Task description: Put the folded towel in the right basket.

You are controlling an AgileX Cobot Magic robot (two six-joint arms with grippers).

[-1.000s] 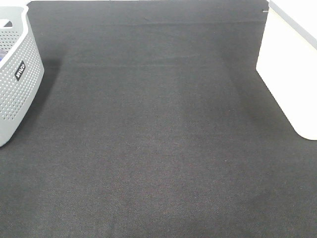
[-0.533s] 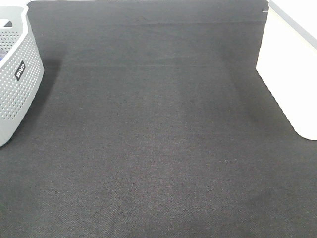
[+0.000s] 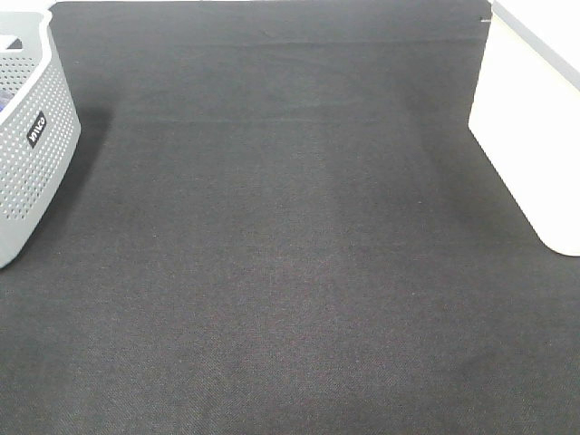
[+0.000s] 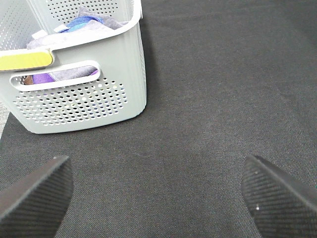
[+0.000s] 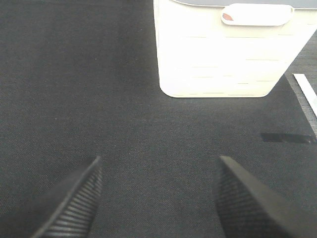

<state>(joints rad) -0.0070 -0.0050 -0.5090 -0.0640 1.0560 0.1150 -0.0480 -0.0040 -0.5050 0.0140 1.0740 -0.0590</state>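
The bench (image 3: 290,254) is covered by a dark mat, and from the high camera none of my arms show on it. The white basket (image 3: 530,136) stands at its right edge; my right wrist camera faces its plain wall and handle slot. The grey basket (image 3: 27,145) stands at the left edge, perforated, with purple and blue cloth (image 4: 84,25) heaped inside, seen from my left wrist. I cannot tell whether a folded towel is among that cloth; none lies on the mat. My left end effector (image 4: 158,193) hangs spread wide over bare mat near the grey basket, holding nothing. My right end effector (image 5: 158,198) is likewise spread and unloaded, apart from the white basket.
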